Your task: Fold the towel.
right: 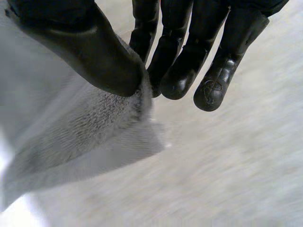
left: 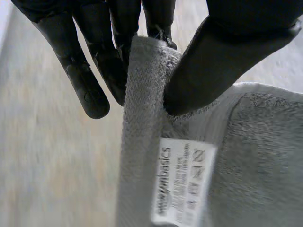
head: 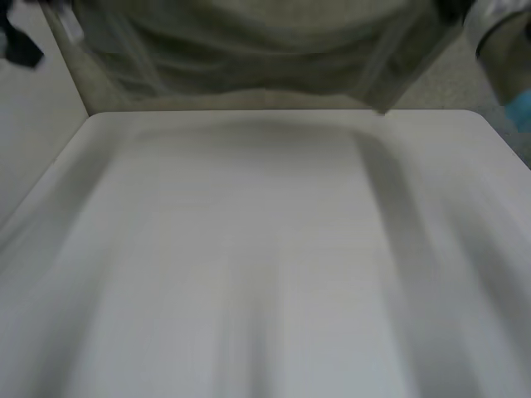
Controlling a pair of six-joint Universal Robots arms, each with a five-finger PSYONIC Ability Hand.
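Towel [head: 265,50] position: grey terry cloth, spread as a wide band across the far side of the scene in the head view. Its lower edge lines up with the far edge of the table [head: 249,265]. The cloth is held up off the table.

Left grasp: the left robot hand [left: 213,61] is clamped on the towel [left: 142,142]. The thumb presses a folded edge of the cloth against the fingers [left: 85,80], which reach along the cloth's other side. A white printed label [left: 182,184] is sewn to the towel just beyond the thumb tip. From the pinch point the cloth runs away from the hand.

Right grasp: the right robot hand [right: 90,52] is clamped on the towel [right: 80,132] at a corner. The thumb bears on the pile surface and the fingers [right: 189,61] close in behind the cloth's edge. The flat woven border of the towel runs beside the corner.

Surroundings: the table is white, with rounded far corners. Part of the right arm [head: 518,108], with its light-blue cap, shows at the far right.
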